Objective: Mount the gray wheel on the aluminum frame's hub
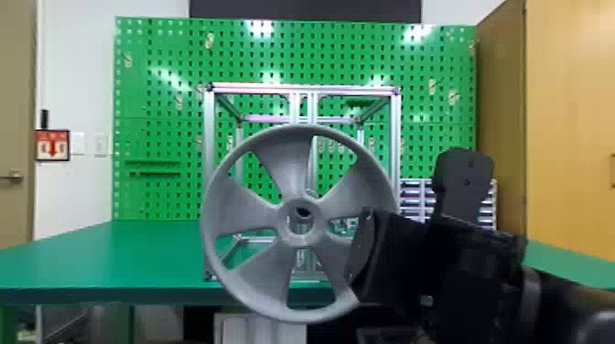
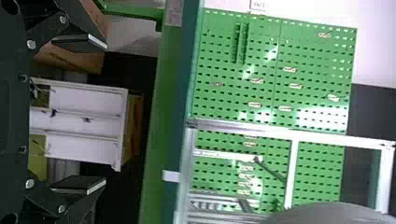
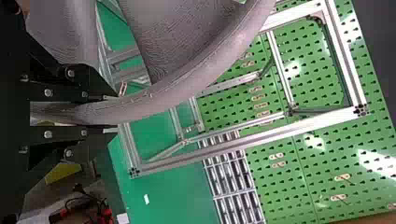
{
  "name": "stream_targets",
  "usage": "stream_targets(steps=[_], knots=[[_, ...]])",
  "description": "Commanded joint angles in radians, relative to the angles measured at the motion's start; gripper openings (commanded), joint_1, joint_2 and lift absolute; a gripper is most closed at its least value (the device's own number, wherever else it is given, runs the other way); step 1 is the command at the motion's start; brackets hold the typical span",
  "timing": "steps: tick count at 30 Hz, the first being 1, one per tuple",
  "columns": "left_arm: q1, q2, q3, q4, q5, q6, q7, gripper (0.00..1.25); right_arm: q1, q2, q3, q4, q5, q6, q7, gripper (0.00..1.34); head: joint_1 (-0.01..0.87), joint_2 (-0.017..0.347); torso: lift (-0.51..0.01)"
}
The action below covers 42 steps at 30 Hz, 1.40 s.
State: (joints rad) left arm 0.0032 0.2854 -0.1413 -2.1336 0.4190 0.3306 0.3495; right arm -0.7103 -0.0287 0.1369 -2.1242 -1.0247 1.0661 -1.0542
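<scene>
A: Where is the gray wheel [image 1: 293,169] just now?

B: In the head view it is upright, its five broad spokes facing the camera, in front of the aluminum frame [image 1: 209,137]. Its open center lines up with the frame's paired middle uprights [image 1: 312,107].

A: And what has hold of it?

B: The right gripper [image 1: 366,256], coming in from the right. The right wrist view shows its two black fingers closed on the rim, one on each side, with the gray band clamped between.

A: Is the wheel on the hub?

B: That I can't say for sure; the wheel covers the spot where they would meet.

A: What about the left gripper [image 2: 79,113]?

B: Spread wide and empty, in the left wrist view. Its fingers are well apart.

A: And the frame, what is it standing on?

B: The green table [image 1: 91,256], close to the front edge. Behind it rises the green pegboard [image 1: 160,123], with small parts drawers [image 1: 414,201] to the right and a tan cabinet [image 1: 572,114] beyond those. A red sign [image 1: 52,145] hangs on the wall at the left.
</scene>
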Motion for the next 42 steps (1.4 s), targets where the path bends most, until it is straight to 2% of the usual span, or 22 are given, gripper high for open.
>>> stream_targets(steps=[1, 7, 13, 20, 29, 37, 42], knots=[[-0.029, 0.018, -0.012, -0.071, 0.101, 0.053, 0.056, 1.01, 0.000, 0.000, 0.003, 0.004, 0.012, -0.005, -0.001, 0.07, -0.005, 0.006, -0.499], [-0.083, 0.032, -0.023, -0.108, 0.274, 0.085, 0.115, 1.02, 0.002, -0.004, 0.003, 0.012, 0.021, -0.009, -0.001, 0.07, -0.005, 0.006, -0.499], [-0.144, 0.038, -0.043, -0.117, 0.366, 0.074, 0.160, 1.02, -0.003, -0.002, 0.010, 0.020, 0.031, -0.012, 0.000, 0.07, -0.005, 0.006, -0.499], [-0.221, 0.048, -0.126, -0.112, 0.365, -0.019, 0.260, 1.02, -0.008, 0.004, 0.027, 0.036, 0.037, -0.017, -0.001, 0.07, -0.005, 0.006, -0.499], [-0.312, 0.040, -0.170, -0.040, 0.403, -0.065, 0.284, 1.02, -0.008, 0.009, 0.050, 0.043, 0.048, -0.028, 0.000, 0.07, -0.005, 0.006, -0.499], [-0.350, 0.015, -0.152, 0.017, 0.397, -0.090, 0.284, 1.00, -0.006, 0.007, 0.059, 0.043, 0.048, -0.031, 0.000, 0.07, -0.005, 0.006, -0.499], [-0.379, 0.011, -0.141, 0.049, 0.400, -0.094, 0.284, 0.95, -0.005, 0.007, 0.066, 0.043, 0.048, -0.037, 0.000, 0.07, -0.005, 0.006, -0.499]])
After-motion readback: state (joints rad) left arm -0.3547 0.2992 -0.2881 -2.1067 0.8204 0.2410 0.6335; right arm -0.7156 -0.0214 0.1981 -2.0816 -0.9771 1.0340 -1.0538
